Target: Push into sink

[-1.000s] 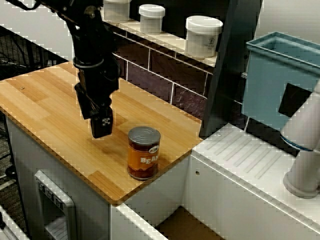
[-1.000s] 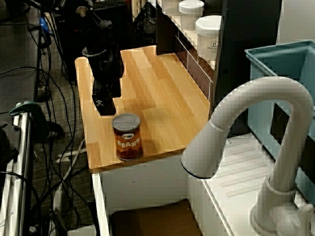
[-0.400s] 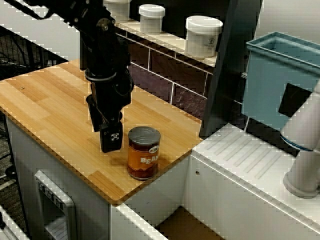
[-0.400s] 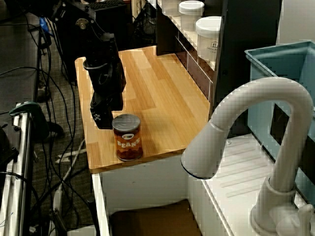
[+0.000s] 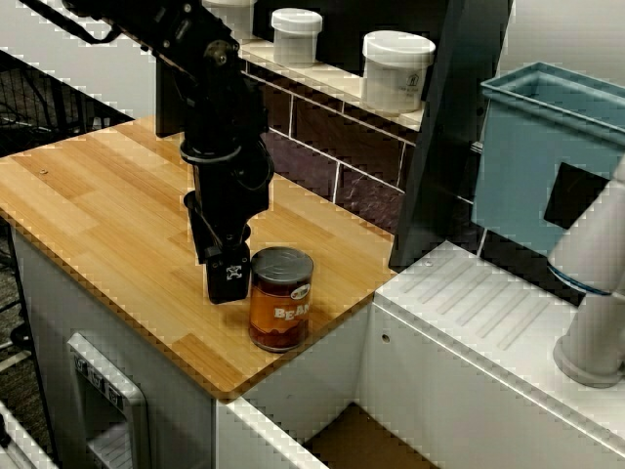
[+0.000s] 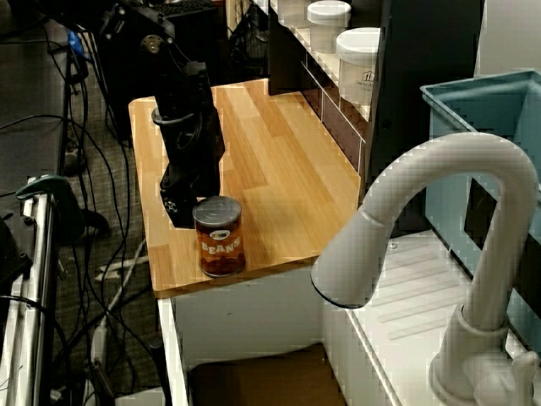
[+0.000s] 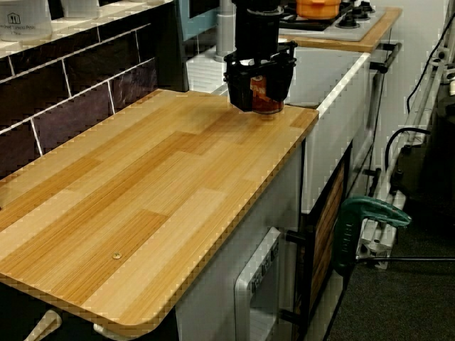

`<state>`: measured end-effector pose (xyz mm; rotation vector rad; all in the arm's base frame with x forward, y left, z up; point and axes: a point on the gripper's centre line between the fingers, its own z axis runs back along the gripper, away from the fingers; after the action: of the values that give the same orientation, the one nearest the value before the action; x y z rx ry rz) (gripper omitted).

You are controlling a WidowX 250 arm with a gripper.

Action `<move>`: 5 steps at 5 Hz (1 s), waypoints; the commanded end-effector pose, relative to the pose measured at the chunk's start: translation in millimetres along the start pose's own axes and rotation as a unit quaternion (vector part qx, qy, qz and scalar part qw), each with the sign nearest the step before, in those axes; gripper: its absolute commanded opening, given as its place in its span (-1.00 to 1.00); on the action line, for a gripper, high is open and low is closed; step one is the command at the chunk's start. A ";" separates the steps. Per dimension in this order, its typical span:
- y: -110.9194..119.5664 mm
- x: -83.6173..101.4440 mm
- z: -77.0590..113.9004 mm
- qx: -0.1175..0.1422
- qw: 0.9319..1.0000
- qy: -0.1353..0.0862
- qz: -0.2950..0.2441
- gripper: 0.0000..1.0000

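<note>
An orange bean can (image 5: 280,298) stands upright near the wooden counter's (image 5: 98,215) end by the sink (image 5: 359,440). The sink is a white-walled basin with a brown floor, just right of and below the can. My black gripper (image 5: 227,278) points down, right against the can's left side. In the view from behind the tap, the gripper (image 6: 179,207) stands just behind the can (image 6: 219,237). In the view along the counter, part of the can (image 7: 267,96) shows between the spread fingers, so the gripper (image 7: 259,99) looks open and holds nothing.
White jars (image 5: 397,70) stand on the shelf behind the counter. Right of the sink are a white ribbed draining board (image 5: 488,313), a teal bin (image 5: 547,156) and a white tap (image 6: 439,211). Cables (image 6: 84,169) hang beside the counter.
My gripper has moved right and a little lower along the counter, from well left of the can to right beside it. The can has not visibly moved.
</note>
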<state>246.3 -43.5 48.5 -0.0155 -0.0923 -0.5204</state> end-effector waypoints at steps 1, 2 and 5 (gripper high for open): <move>-5.8 18.4 5.7 -0.008 1.000 -0.014 -0.022 1.00; -9.3 25.6 6.7 -0.025 0.999 -0.016 -0.045 1.00; -27.4 48.8 -0.1 -0.088 0.985 0.011 -0.149 1.00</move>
<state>271.1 -89.9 41.3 -0.1804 0.0115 -0.8002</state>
